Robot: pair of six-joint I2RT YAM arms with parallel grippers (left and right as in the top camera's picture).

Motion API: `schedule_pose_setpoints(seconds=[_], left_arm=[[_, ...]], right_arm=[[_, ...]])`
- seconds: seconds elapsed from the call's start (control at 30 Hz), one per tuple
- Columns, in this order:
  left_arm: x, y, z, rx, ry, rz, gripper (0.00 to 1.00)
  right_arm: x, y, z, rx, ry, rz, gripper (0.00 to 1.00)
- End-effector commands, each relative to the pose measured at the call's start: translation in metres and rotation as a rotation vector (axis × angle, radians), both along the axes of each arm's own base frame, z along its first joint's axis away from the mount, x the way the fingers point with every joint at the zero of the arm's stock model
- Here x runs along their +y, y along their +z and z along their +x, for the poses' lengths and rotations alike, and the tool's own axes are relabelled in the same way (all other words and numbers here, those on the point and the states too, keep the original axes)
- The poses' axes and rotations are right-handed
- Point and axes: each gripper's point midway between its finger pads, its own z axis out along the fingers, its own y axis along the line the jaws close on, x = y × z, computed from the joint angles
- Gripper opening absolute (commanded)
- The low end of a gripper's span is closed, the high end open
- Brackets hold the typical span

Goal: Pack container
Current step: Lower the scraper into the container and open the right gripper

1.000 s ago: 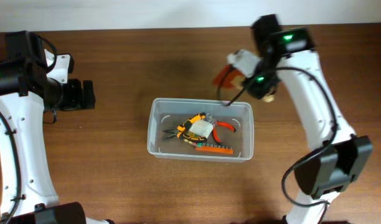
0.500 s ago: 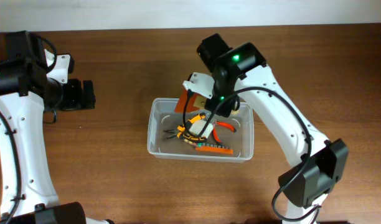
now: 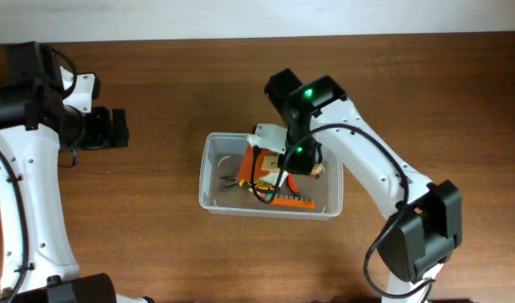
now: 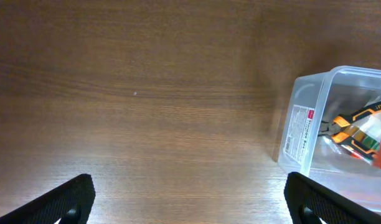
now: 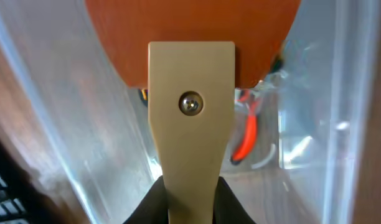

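Observation:
The clear plastic container (image 3: pixel 212 200) stands mid-table and holds several hand tools: orange-and-black pliers (image 3: pixel 241 178), a red-handled tool (image 5: pixel 245 140) and an orange bit strip (image 3: pixel 291 202). My right gripper (image 3: pixel 281 156) is shut on a scraper (image 5: pixel 190 118) by its tan handle and holds it down inside the container, orange blade (image 3: pixel 252 162) toward the left wall. The container's clear wall (image 5: pixel 349 124) surrounds it in the right wrist view. My left gripper (image 3: pixel 116 128) is open and empty, well left of the container (image 4: pixel 302 124), over bare table (image 4: pixel 190 205).
The brown wooden table (image 3: pixel 140 244) runs all round the container. A white wall edge lies along the far side (image 3: pixel 199 17). My right arm (image 3: pixel 384 177) arches over the container's right end.
My right gripper carried the scraper from beyond the container's far right corner leftward and down into the container. The left arm has not moved.

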Motion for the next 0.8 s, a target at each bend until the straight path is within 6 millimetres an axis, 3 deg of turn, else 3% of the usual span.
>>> schedule_pose_setpoints(seconds=[0.0, 0.23, 0.4, 0.53, 0.67, 0.77], left_arm=[[-0.002, 0.002, 0.003, -0.010, 0.007, -0.012, 0.99], [-0.002, 0.002, 0.003, -0.010, 0.007, -0.012, 0.99], [-0.002, 0.002, 0.003, -0.010, 0.007, -0.012, 0.99], [-0.002, 0.002, 0.003, -0.010, 0.007, -0.012, 0.99], [-0.002, 0.002, 0.003, -0.010, 0.007, -0.012, 0.99], [-0.002, 0.002, 0.003, -0.010, 0.007, -0.012, 0.99]], right_arm=[[0.003, -0.009, -0.006, -0.001, 0.053, 0.027, 0.16], [0.002, -0.038, -0.007, -0.010, 0.120, 0.030, 0.15], [0.005, -0.046, 0.002, -0.050, 0.121, 0.043, 0.19], [0.001, -0.046, 0.016, -0.102, 0.108, 0.027, 0.39], [-0.010, -0.046, 0.021, -0.116, 0.083, -0.014, 0.51], [-0.011, -0.044, 0.022, -0.114, 0.022, -0.012, 0.71]])
